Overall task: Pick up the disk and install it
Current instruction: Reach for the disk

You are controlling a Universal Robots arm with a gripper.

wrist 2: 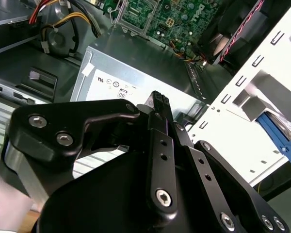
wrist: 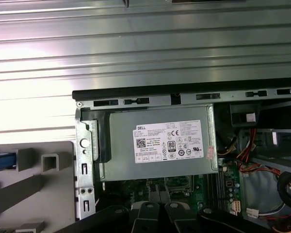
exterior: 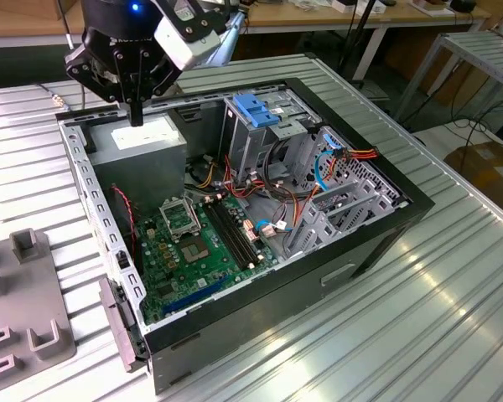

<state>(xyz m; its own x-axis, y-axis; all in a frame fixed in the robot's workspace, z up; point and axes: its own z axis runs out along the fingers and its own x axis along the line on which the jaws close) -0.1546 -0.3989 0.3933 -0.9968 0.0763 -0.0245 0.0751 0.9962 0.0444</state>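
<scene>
Exterior view takes in the ribbed metal table with the open computer case across its middle. The grey power supply sits in the case's far corner, at the exterior view's left. The gripper hangs just above that box, its claw closed on nothing. The disk lies outside the case in the grey fixture. Its visible blue rail runs square to the case's neighbouring wall.
</scene>
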